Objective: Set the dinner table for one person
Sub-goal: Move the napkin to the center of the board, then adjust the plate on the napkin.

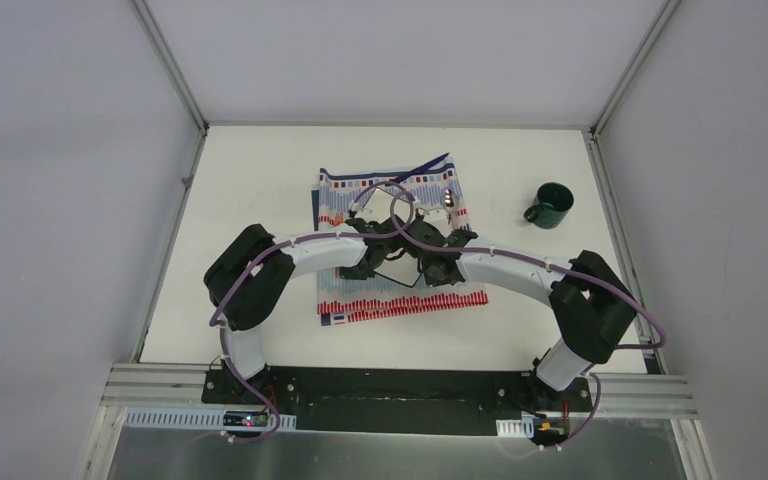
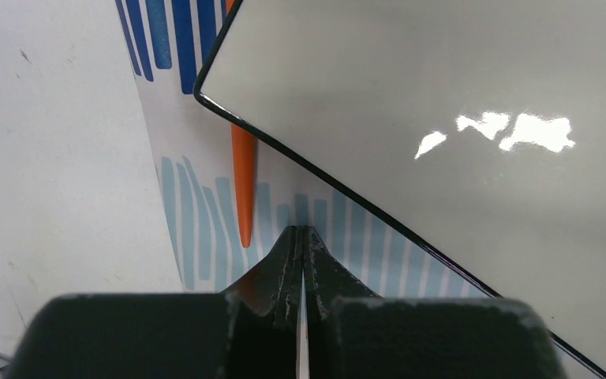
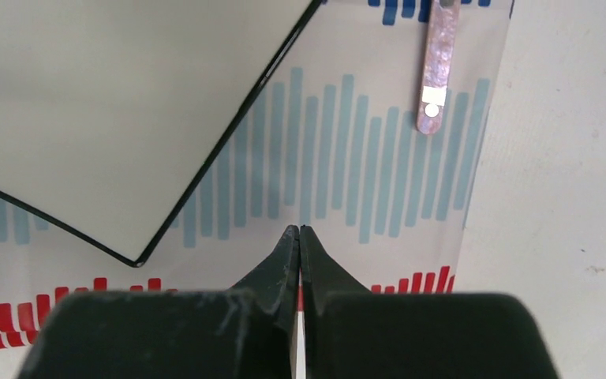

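Note:
The dinner table (image 1: 250, 200) is a wide matte-white top. A striped red-blue-white cloth (image 1: 400, 305) lies at its middle, and a white square plate (image 1: 397, 272) with a dark rim sits on it, turned cornerwise. Both arms reach in over the cloth. My left gripper (image 2: 302, 230) is shut and empty just off the plate's (image 2: 442, 95) near left edge, beside an orange utensil tip (image 2: 243, 189). My right gripper (image 3: 299, 229) is shut and empty over the cloth (image 3: 339, 158), near the plate's (image 3: 110, 87) corner. A copper-coloured handle (image 3: 435, 71) lies at the cloth's right edge.
A dark green mug (image 1: 550, 205) stands on the table at the back right. A purple utensil (image 1: 425, 168) lies slanted across the cloth's far edge. Grey rails (image 1: 400, 385) border the near side, by the arm bases.

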Robot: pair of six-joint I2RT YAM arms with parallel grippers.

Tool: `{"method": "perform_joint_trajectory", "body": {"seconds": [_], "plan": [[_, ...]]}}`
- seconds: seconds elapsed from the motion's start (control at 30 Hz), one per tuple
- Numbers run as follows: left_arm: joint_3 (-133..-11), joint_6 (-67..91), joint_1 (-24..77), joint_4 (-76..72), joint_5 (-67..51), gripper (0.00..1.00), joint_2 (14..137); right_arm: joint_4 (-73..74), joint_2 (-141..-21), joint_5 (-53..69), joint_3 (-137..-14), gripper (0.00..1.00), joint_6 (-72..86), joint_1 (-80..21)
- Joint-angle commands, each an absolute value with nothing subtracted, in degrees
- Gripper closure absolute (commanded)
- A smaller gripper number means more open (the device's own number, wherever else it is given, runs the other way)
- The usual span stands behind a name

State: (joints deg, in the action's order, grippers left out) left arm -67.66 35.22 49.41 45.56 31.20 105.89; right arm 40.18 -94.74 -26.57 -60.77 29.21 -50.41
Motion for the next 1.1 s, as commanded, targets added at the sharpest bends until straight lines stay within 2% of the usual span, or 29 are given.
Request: {"method": "perform_joint_trajectory", "body": {"seconds": [0.0,0.33,0.53,0.87,1.07], "plan": [[-65.58,35.6,55.73,42.16,30.2,1.0,102.36,33.86,-103.84,-26.33,-59.22,1.0,27.17,-46.58],[-63.5,36.59,56.31,41.93,30.12,1.0,101.8,30.88,-104.0,-21.15,-52.34,1.0,29.34,-47.19],[-62.74,36.04,56.3,42.0,30.57,1.0,100.92,31.64,-101.43,-18.12,-49.48,1.0,34.75,-53.41],[-56.82,37.27,56.3,41.61,32.14,1.0,95.76,34.96,-100.45,-16.22,-52.65,1.0,41.93,-65.26],[-54.52,38.49,56.32,39.85,31.13,1.0,92.76,35.0,-101.66,-14.7,-55.48,1.0,42.8,-68.44]]}}
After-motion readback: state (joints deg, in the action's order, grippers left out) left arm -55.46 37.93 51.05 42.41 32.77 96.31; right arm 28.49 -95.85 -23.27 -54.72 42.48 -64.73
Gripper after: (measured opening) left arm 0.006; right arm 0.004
